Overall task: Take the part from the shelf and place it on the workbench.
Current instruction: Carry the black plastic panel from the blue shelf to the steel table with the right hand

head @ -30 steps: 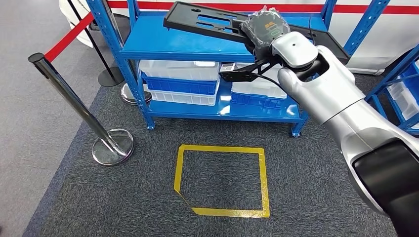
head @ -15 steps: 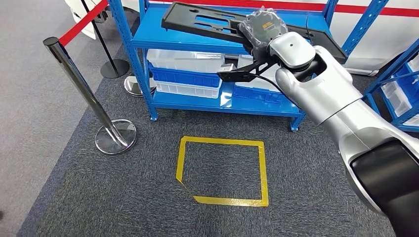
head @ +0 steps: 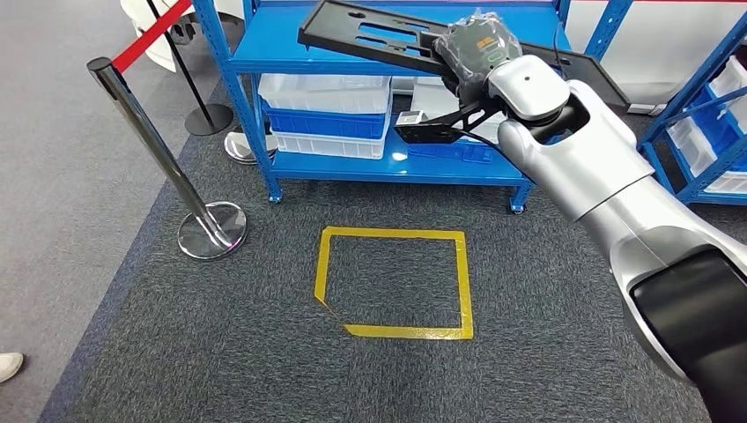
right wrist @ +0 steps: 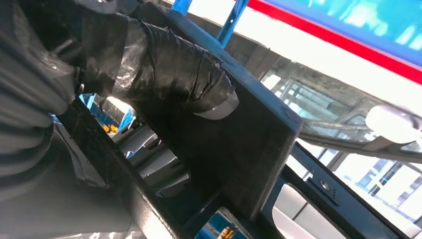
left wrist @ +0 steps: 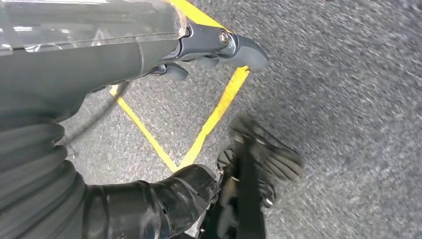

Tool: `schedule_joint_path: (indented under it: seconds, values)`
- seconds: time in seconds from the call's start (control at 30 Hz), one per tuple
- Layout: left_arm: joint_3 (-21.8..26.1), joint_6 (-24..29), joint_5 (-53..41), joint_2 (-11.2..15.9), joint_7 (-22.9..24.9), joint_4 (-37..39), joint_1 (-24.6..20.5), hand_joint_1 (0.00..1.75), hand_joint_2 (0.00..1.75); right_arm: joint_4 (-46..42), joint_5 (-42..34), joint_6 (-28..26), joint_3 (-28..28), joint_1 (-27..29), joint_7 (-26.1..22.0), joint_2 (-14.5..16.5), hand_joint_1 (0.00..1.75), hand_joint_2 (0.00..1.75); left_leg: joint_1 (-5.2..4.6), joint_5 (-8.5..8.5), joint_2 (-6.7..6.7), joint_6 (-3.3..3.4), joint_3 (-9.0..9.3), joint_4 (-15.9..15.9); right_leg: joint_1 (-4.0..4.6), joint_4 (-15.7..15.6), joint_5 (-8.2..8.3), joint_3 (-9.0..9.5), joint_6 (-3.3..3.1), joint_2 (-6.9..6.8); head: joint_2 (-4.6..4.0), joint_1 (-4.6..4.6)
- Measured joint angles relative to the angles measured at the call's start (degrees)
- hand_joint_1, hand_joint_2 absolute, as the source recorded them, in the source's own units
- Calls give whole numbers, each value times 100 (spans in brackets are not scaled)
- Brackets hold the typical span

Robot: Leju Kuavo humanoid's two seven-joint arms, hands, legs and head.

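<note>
Carpet [head: 264, 370]: dark grey, covering most of the head view, with paler grey floor down the left edge.
Shelf [head: 291, 55]: blue steel rack across the top of the head view, its upper deck bare blue and its lower deck loaded with white and blue bins [head: 328, 115].
Second rack [head: 705, 132]: more blue uprights and pale bins at the right edge of the frame.
My right arm [head: 608, 185]: silver, coming in from the lower right of the head view and reaching up to the top centre.
Part [head: 396, 40]: a long flat black panel with slotted cut-outs, lying slantwise across the top of the frame, in front of and above the shelf's upper deck, tilted so its left end sits higher. It is in my grasp, not resting on the deck as far as I can tell.
Yellow tape square [head: 394, 280]: marked on the carpet at centre frame, below the shelf.
Stanchion [head: 159, 159]: chrome post at the left of the frame on a round base, a red belt running from its top to the upper right.
My right hand [head: 476, 44]: wrapped in clear film, clamped on the part near its middle; in the right wrist view my dark thumb [right wrist: 169, 74] presses flat on the black panel [right wrist: 239, 149].
My left hand [left wrist: 214, 50]: hanging over the carpet and a yellow tape line [left wrist: 219, 109], fingers curled in, holding nothing.
</note>
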Motion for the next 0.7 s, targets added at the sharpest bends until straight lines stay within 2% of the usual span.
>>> schedule_joint_path:
  seconds: [0.03,0.07,0.1,0.13,0.17,0.2,0.23,0.27,0.3,0.33,0.37,0.4,0.43,0.47,0.5,0.53,0.57,0.6,0.63,0.67,0.7]
  values:
    - [0,0,0,1,-1,0,-7,0,175,1,9,11,1,2,8,-1,175,175,2,166,0,1,142,10,0,10,79,-106,12,0,1,0]
    - [0,0,-1,2,-1,0,-13,0,175,2,28,31,1,0,22,-1,175,175,4,300,-2,14,389,-185,1,21,153,-197,28,0,1,-1]
    - [0,1,-4,4,-1,0,-18,0,175,4,61,64,1,-6,51,1,175,175,-1,311,-7,39,757,-565,5,32,219,-272,50,-1,1,-1]
    - [0,4,-11,10,-1,0,-23,0,175,14,106,109,1,-21,94,2,175,175,-13,206,-11,69,1141,-1057,11,41,278,-325,76,-7,1,1]
    - [-1,6,-23,16,-1,0,-29,0,175,46,161,175,2,-50,153,12,175,175,-29,69,-16,93,1435,-1470,13,35,346,-359,104,-17,1,2]
    - [-1,8,-37,21,1,0,-33,0,175,106,215,251,4,-85,216,37,175,175,-51,-35,-18,114,1610,-1763,9,12,417,-383,135,-29,1,2]
    - [-2,9,-50,25,4,0,-36,0,175,194,261,323,7,-119,278,71,175,175,-67,-44,-18,134,1628,-1912,4,-22,500,-402,168,-38,1,3]
    - [-2,7,-60,23,9,0,-38,0,175,305,296,383,10,-146,333,108,175,175,-62,25,-7,160,1582,-1932,-3,-54,541,-426,199,-36,1,2]
    - [-3,4,-66,20,15,0,-39,0,175,423,321,417,17,-161,383,148,175,175,-54,109,6,205,1527,-1954,-7,-26,466,-471,223,-24,1,3]
    - [-5,-1,-70,17,21,0,-40,0,175,533,344,431,26,-172,431,187,175,175,-40,197,27,256,1459,-1967,-8,106,265,-540,240,-10,1,4]
    - [-7,-5,-74,13,27,0,-41,0,175,629,368,434,36,-189,477,226,175,175,-26,280,48,298,1380,-1964,-12,360,-40,-631,250,1,1,4]
    - [-8,-5,-76,9,36,0,-41,0,175,709,393,434,44,-214,521,268,175,175,-29,355,58,329,1275,-1947,-15,718,-369,-731,259,7,1,4]
    - [-9,-2,-76,4,51,0,-40,0,175,778,418,433,49,-248,560,307,175,175,-30,426,67,342,1164,-1924,-18,1116,-611,-812,272,8,1,4]
    - [-9,6,-72,-2,71,0,-39,0,175,844,442,433,51,-284,601,342,175,175,-31,495,67,340,1048,-1896,-20,1459,-708,-847,285,7,1,4]
    - [-9,15,-67,-7,94,0,-38,0,175,911,462,433,51,-318,643,380,175,175,-30,562,67,334,931,-1865,-22,1673,-661,-814,296,7,0,4]
    - [-9,22,-62,-14,117,1,-36,0,175,973,482,432,51,-347,684,423,175,175,-29,625,67,323,814,-1829,-25,1711,-512,-693,300,7,0,4]
    - [-9,29,-57,-18,140,1,-34,0,175,1026,500,430,51,-372,721,468,175,175,-27,685,67,306,697,-1787,-27,1555,-347,-470,296,6,0,4]
    - [-9,34,-55,-22,164,2,-34,0,175,1069,513,427,51,-397,750,512,175,175,-26,738,68,281,595,-1743,-27,1243,-306,-193,283,6,1,4]
    - [-8,40,-53,-26,184,2,-34,0,175,1101,522,423,51,-421,769,553,175,175,-35,785,67,253,507,-1702,-15,833,-379,112,264,6,1,5]
    - [-8,49,-52,-27,203,2,-33,0,175,1130,529,415,51,-443,780,600,175,175,-42,836,68,219,449,-1680,-1,497,-498,337,243,9,1,2]
    - [-7,60,-52,-27,218,2,-31,0,175,1162,534,407,51,-467,786,633,175,175,-49,887,68,185,416,-1673,13,264,-620,457,221,14,1,0]
